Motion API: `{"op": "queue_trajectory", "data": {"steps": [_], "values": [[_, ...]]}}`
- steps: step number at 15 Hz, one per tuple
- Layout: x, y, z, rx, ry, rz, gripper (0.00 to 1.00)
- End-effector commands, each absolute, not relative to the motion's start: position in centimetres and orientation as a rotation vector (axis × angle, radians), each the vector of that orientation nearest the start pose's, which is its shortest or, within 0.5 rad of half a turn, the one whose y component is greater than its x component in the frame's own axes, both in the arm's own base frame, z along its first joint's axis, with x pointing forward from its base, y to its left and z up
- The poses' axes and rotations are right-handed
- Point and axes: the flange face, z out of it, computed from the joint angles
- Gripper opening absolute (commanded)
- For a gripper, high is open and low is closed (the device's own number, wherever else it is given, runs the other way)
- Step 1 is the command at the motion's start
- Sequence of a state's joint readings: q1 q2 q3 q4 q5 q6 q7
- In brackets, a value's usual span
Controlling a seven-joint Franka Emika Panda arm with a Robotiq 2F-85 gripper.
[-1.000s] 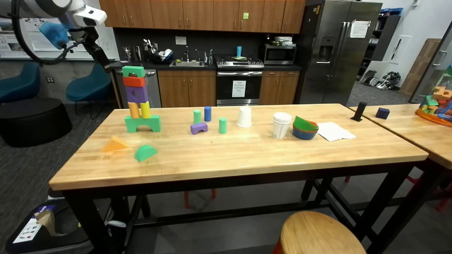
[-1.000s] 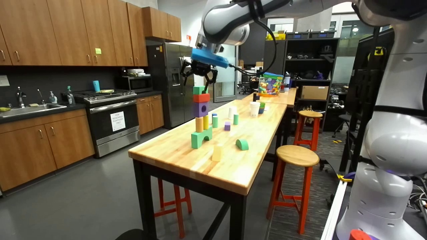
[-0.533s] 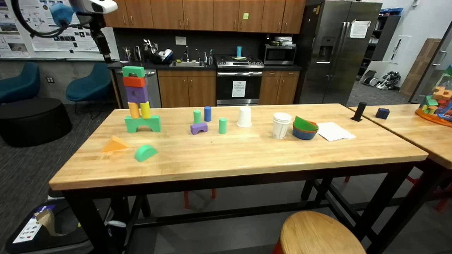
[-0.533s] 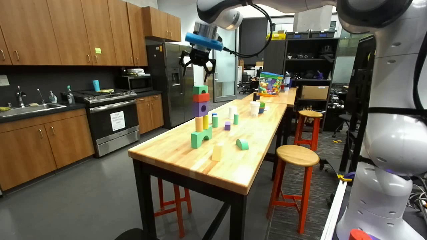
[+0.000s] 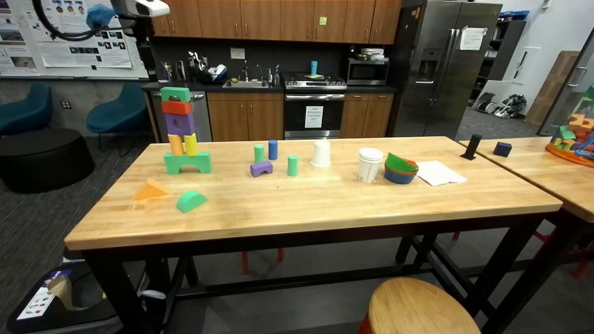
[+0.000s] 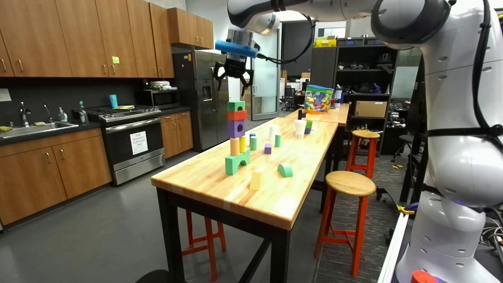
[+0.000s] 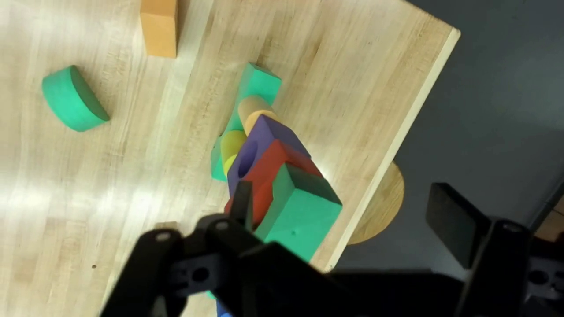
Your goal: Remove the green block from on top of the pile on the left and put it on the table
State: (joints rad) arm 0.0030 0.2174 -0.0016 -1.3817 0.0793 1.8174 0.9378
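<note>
The green block (image 5: pixel 175 92) lies on top of the pile, on a red block (image 5: pixel 176 108); it also shows in an exterior view (image 6: pixel 235 105). Below are a purple block (image 5: pixel 180 124), an orange and a yellow cylinder, and a green arch at the base. My gripper (image 6: pixel 231 90) is open and empty, above the pile and apart from it. In the wrist view, the green block (image 7: pixel 299 220) lies between my fingers (image 7: pixel 348 215) in the picture, close to the left finger, which hides part of it. The wooden table (image 5: pixel 325 204) carries the pile.
An orange wedge (image 5: pixel 151 189) and a green half-round block (image 5: pixel 191 201) lie in front of the pile. Several cylinders, a purple arch (image 5: pixel 261 168), white cups (image 5: pixel 321 154) and bowls (image 5: pixel 401 172) stand farther along. The table edge (image 7: pixel 396 145) is close to the pile.
My gripper has risen above the pile's top and moved to the right in an exterior view, now pointing more steeply down. The pile has not moved.
</note>
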Motion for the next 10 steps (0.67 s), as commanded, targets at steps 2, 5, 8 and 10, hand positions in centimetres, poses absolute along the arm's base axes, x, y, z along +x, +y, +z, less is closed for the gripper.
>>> {"op": "queue_trajectory", "data": {"steps": [2, 5, 8, 10], "values": [[65.5, -1.2, 60.3, -2.608, 1.463, -0.225, 1.0], [65.5, -2.3, 59.8, -2.592, 1.503, -0.217, 1.0], [65.4, -2.5, 59.4, -2.598, 1.516, -0.211, 1.0], [65.5, -2.1, 59.4, -2.608, 1.512, -0.215, 1.0]]}}
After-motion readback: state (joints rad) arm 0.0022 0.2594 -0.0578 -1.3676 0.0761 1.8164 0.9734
